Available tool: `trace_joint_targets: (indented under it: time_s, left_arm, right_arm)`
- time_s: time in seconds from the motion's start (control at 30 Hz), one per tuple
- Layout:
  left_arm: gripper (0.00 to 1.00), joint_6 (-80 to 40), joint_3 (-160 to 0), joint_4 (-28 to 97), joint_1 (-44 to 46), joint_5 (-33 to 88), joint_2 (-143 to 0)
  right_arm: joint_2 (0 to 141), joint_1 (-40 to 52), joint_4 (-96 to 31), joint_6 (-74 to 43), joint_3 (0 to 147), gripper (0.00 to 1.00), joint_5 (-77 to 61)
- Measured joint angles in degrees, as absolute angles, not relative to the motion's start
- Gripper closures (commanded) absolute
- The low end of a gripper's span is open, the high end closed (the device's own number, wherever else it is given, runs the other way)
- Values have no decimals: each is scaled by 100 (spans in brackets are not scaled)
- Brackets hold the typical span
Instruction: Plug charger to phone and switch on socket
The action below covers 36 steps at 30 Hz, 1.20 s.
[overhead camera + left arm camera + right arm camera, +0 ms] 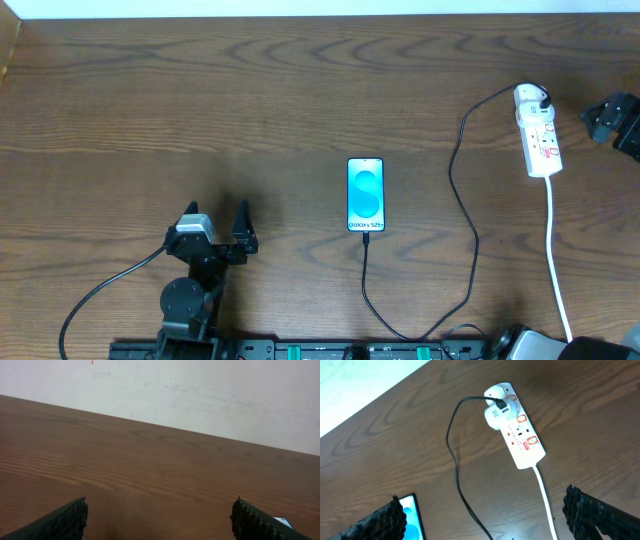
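The phone (365,194) lies flat mid-table with its blue screen up; it also shows in the right wrist view (412,515). The charger cable (472,250) runs from the white adapter (495,417) on the socket (540,140) in a long loop to the phone's near edge, where its tip (366,236) appears to sit in the phone. The socket (522,440) lies at the far right. My left gripper (217,218) is open and empty, left of the phone. My right gripper (485,515) is open and empty, raised just right of the socket.
The socket's white cord (555,260) runs towards the table's near right edge. My right gripper hangs at the right edge beside the socket. A white wall (200,390) stands behind the table's far edge.
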<state>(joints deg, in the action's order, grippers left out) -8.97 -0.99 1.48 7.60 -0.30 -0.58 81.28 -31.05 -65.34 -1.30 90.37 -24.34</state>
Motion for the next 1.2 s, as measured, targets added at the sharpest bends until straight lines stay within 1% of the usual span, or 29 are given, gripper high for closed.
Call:
trace_joint_targets:
  time_s: [0.4,0.63,0.73,0.9,1.2]
  left_arm:
    - [9,-897,-99,148,760,-30,-58]
    - [9,-897,-106,152,760,-27,-58]
    - [9,-897,-110,161,760,-16,-58]
    - [9,-897,-115,167,760,-12,-58]
    - [9,-897,-121,174,760,-12,-58]
  right_arm:
    - [7972,-3044,-6420,-130,9024,1,-2095]
    - [7251,-2547,-5559,-126,8460,1,-1769]
    - [6904,-2283,-4923,-132,7915,1,-1702]
    - [6257,-1898,-3739,-130,6584,1,-1662]
    - [4871,-1669,-1977,-130,4025,1,-1621]
